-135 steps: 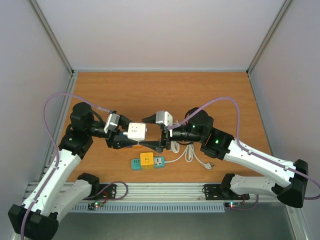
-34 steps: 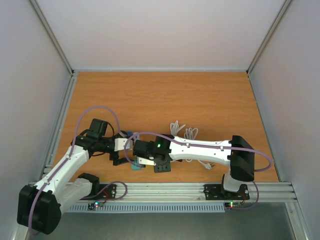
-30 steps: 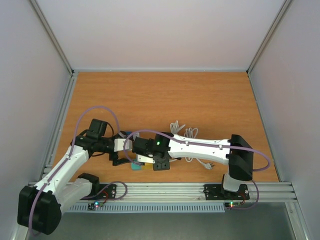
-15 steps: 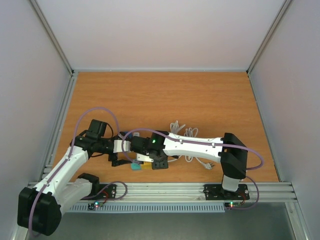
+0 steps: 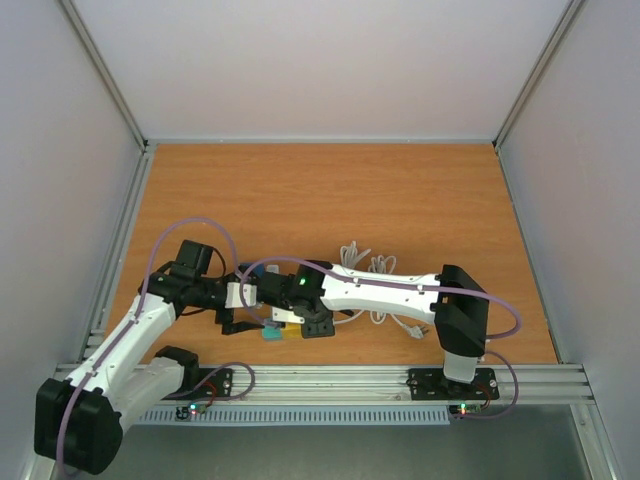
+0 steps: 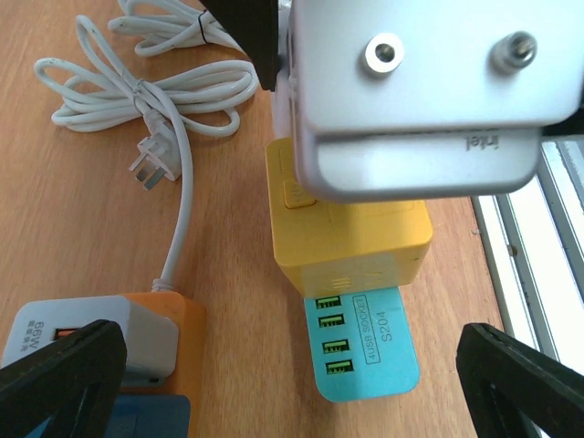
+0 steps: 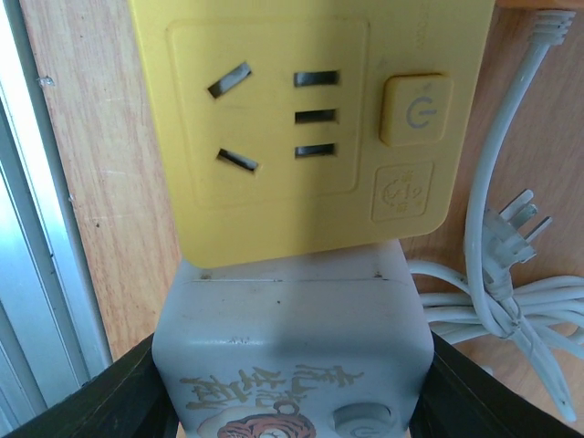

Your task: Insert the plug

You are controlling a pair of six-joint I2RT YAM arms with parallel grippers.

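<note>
The plug, a white cube [image 7: 292, 351] with a tiger print, sits between the black fingers [image 7: 137, 397] of my right gripper [image 7: 292, 388], which is shut on it. Its far edge meets the near side of the yellow socket block [image 7: 292, 119]; the prongs are hidden. The yellow block [image 6: 351, 242] stands on a teal power strip [image 6: 374, 351] with USB ports. My left gripper [image 6: 292, 374] stands wide open just short of the strip, holding nothing. From above, the right gripper [image 5: 295, 320] and left gripper [image 5: 240, 310] crowd over the strip [image 5: 268, 334] near the front edge.
A coiled white cable [image 6: 155, 87] with a loose three-pin plug [image 6: 146, 169] lies to the right of the strip. An orange and white adapter [image 6: 100, 342] sits at the left gripper's left finger. The metal rail [image 5: 350, 380] runs along the front edge.
Over the last second the right arm has slid a little to the left with the white plug, closing on the left gripper. The left arm came down before that.
</note>
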